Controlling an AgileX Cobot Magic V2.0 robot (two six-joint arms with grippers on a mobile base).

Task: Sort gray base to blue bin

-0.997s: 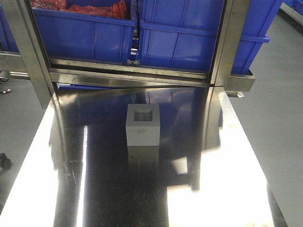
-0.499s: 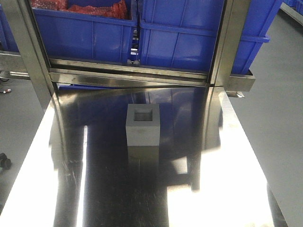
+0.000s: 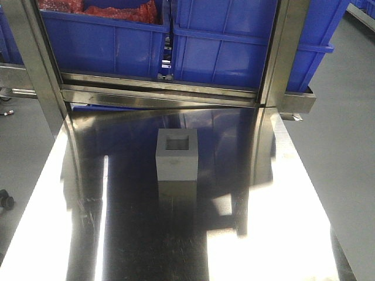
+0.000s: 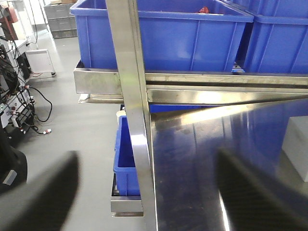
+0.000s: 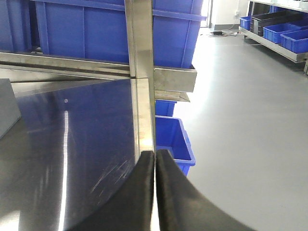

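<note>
The gray base stands upright on the shiny steel table, its square recess facing up. Its edge shows at the right of the left wrist view and at the left of the right wrist view. Blue bins stand on the rack behind the table: one holding red material and one to its right. My left gripper is open and empty over the table's left edge. My right gripper is shut and empty over the table's right edge. Neither gripper shows in the front view.
Steel uprights and a crossbar separate the table from the bins. Smaller blue bins sit low beside the table on the left and on the right. Cables and equipment lie on the floor at left.
</note>
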